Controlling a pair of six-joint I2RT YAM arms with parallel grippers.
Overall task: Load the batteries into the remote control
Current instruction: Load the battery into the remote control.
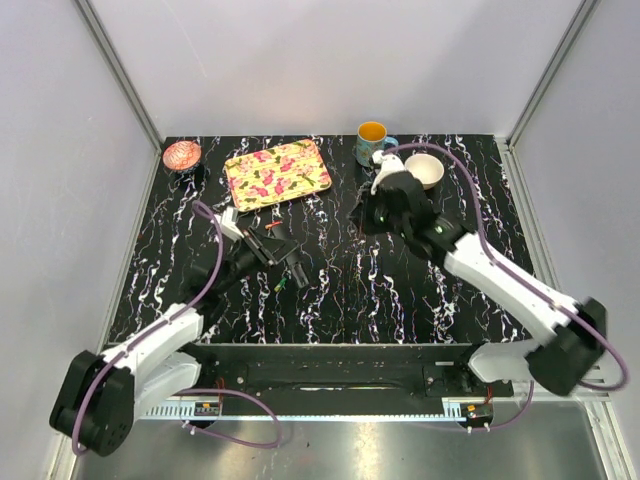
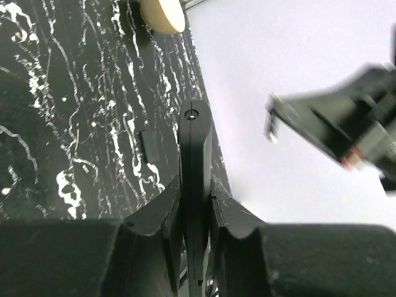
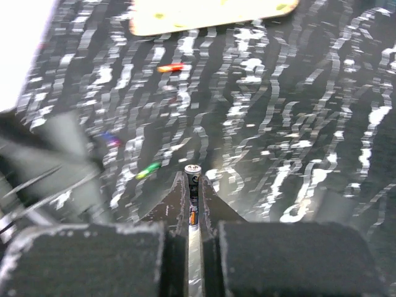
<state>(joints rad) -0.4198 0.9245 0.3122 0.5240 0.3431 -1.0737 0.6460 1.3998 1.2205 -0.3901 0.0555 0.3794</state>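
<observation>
Snugly between right jaws, one battery (image 3: 193, 179)

No text, brand or number can be read anywhere. The battery (image 3: 192, 170) pinched in the right tool (image 3: 192, 182) has a small orange mark on its dark casing, but it is too small and blurred to make out.

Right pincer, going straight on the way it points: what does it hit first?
Likely bare tabletop just past the held battery in the right pincer; the green-yellow battery lies left of that line. Depth is unclear.
</observation>
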